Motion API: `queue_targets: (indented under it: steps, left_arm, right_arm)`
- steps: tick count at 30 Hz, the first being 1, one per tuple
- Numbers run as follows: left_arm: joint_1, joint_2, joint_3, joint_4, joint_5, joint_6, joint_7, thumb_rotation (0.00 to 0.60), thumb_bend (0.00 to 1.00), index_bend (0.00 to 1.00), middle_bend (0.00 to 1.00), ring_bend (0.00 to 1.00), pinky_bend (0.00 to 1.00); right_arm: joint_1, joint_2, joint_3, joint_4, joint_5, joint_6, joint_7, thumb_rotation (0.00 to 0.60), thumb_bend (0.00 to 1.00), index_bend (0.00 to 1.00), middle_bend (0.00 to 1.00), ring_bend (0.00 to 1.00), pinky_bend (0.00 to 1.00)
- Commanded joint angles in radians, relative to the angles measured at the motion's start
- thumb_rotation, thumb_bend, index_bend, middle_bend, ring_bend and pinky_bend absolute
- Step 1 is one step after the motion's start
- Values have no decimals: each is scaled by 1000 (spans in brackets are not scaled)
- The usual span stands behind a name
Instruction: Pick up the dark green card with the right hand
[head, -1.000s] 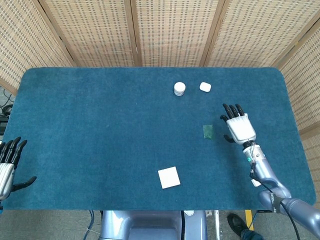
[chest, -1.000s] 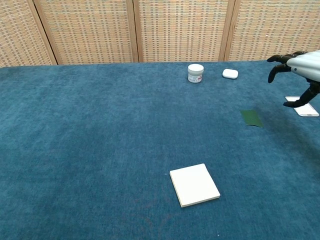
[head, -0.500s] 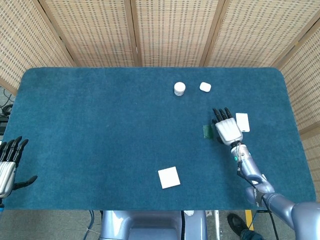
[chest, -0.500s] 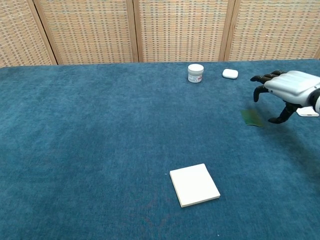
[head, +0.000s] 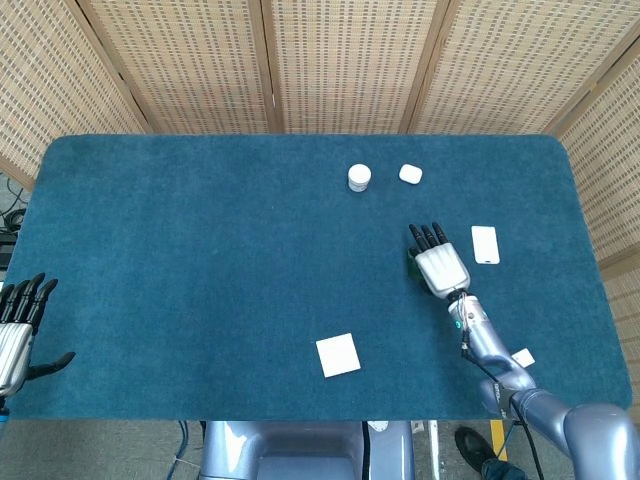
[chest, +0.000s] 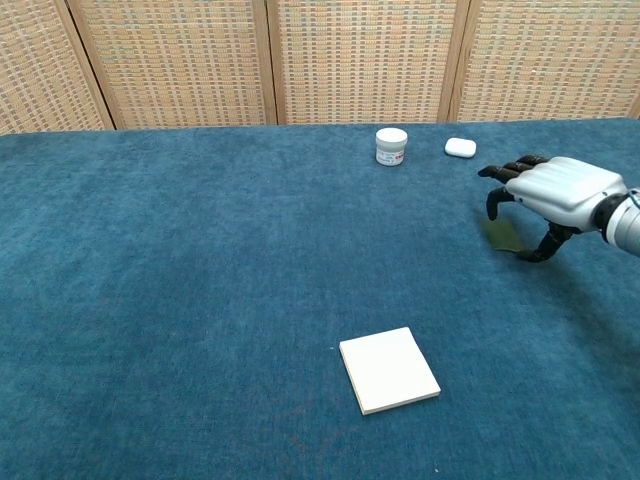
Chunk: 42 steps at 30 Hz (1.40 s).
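dark green card (chest: 501, 234) on the blue cloth is now almost covered by the right hand (chest: 553, 188), which has slid over it, fingers spread, grasping nothing yet

The head view looks steeply down from high above the whole blue table (head: 200, 260), with the right hand (head: 441, 267) low and right of centre. The chest view sits lower and nearer, facing down at a slant across it. Both share that hand (chest: 558, 188), the jar (head: 359, 178) beyond it and the white pad (chest: 389, 369).
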Motion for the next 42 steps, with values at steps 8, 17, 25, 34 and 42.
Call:
queue_targets:
  steps: [8,17,25,34,42]
  left_arm:
    - [-2,2,1,-4,-1,-2,2,600,0,0,0,0,0]
    - [-4,2,2,-4,-3,-4,2,600,0,0,0,0,0]
    - [-5,3,1,-5,-7,-4,0,600,0,0,0,0,0]
    - [-8,3,1,-6,-11,-10,4,600,0,0,0,0,0]
    - [-6,3,5,-9,-6,-6,7,600,0,0,0,0,0]
  right_arm:
    - [12,-10,12,-8,26,-24,-6,600,312,315,0,0,0]
    - [33,-45,28,41,64,-63,-41,600,311,315,0,0,0]
    - [46,-67,50,105,64,4,-83,600,312,316,0,0,0]
    - [23,-37,82,19,15,219,-3,600,311,316,0,0,0]
    - [-15,28,66,-159,85,128,-60,600,311,316,0,0,0]
